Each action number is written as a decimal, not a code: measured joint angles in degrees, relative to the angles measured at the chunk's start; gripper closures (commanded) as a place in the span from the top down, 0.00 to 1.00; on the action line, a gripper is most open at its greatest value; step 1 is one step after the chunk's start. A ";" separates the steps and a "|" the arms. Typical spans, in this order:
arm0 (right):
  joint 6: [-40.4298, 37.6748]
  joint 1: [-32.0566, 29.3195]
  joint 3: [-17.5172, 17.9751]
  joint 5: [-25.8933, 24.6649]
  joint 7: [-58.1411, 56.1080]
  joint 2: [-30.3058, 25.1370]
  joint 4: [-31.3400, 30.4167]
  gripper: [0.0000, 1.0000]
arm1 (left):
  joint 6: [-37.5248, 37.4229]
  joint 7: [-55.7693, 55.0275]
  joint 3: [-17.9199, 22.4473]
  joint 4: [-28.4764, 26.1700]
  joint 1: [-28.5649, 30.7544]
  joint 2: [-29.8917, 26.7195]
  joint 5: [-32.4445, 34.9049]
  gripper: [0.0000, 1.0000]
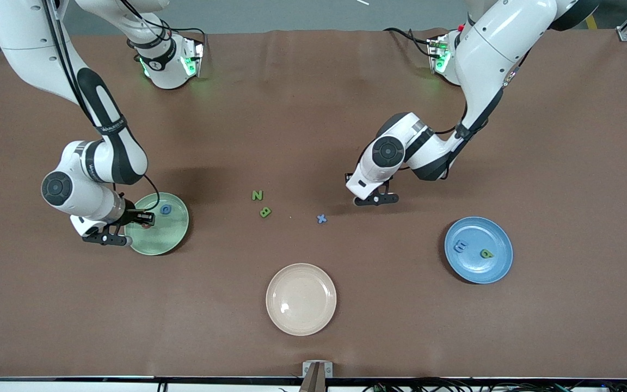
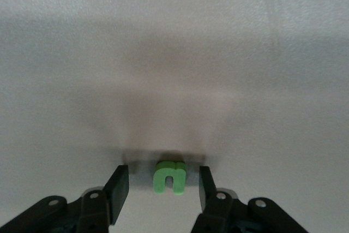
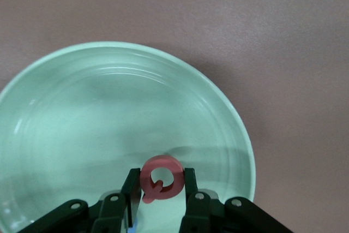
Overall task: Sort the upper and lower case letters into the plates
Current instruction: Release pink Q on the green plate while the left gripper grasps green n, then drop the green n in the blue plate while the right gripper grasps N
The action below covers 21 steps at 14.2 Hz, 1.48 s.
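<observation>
Front view: the right arm bends down at its end of the table, its right gripper [image 1: 140, 219] over the pale green plate [image 1: 174, 239], which holds a blue letter [image 1: 166, 209]. The left arm folds low, its left gripper [image 1: 374, 199] at the brown table [image 1: 313, 109] near the blue x [image 1: 321, 219]; green N [image 1: 257, 195] and B [image 1: 265, 212] lie mid-table. The blue plate [image 1: 496, 269] holds two letters; the cream plate [image 1: 301, 322] lies nearest the camera. Left wrist view: fingers [image 2: 117, 188] stand open, straddling a green letter [image 2: 169, 176] without touching. Right wrist view: fingers [image 3: 131, 189] clamp a red letter [image 3: 160, 178] above the plate.
</observation>
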 measured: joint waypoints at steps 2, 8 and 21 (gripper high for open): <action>-0.06 -0.55 0.00 0.00 -0.43 0.11 0.00 0.10 | -0.01 -0.51 -0.01 0.12 0.00 0.21 0.01 0.37; -1.11 -0.34 0.61 0.00 -0.53 0.15 0.08 1.00 | -0.33 -1.96 -0.06 0.31 0.01 -0.02 0.03 0.01; 1.38 23.04 1.94 0.11 25.89 -0.18 1.98 1.00 | -9.89 7.21 0.52 16.81 13.19 -0.28 0.65 0.01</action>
